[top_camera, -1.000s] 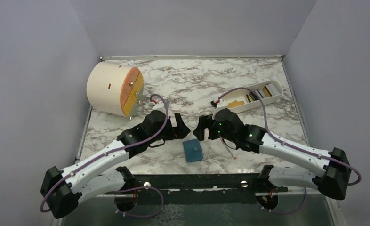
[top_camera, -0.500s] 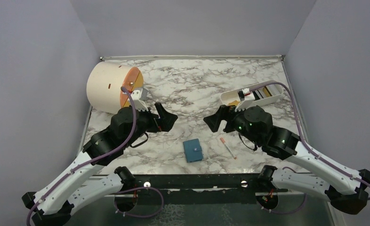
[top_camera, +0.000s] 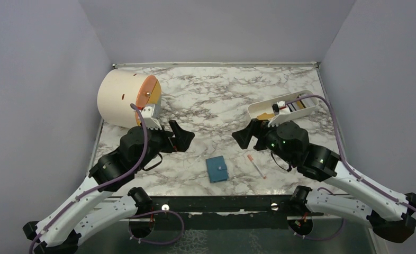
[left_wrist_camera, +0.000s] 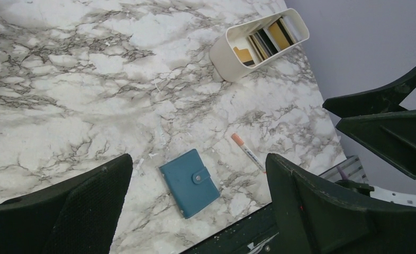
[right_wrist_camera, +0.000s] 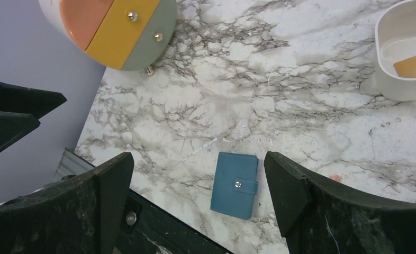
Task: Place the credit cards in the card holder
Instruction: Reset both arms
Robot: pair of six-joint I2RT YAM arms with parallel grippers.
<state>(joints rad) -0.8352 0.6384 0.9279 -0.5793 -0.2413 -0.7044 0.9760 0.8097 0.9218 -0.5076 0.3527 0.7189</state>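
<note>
Left gripper hangs wide open and empty, near the drum. Holder lies snapped shut on the marble between the arms, pen just beside it. The right gripper gapes too, and its wrist covers part of the tray. Cards stand edge-on inside, can't count them.

Fixed overhead, wrist views sharing card holder

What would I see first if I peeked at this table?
The big round cream drum with its orange and yellow face, lying at the far left of the marble table. Next, the small teal card holder, shut, near the front middle, with the left hand and right hand open above, one each side.
</note>
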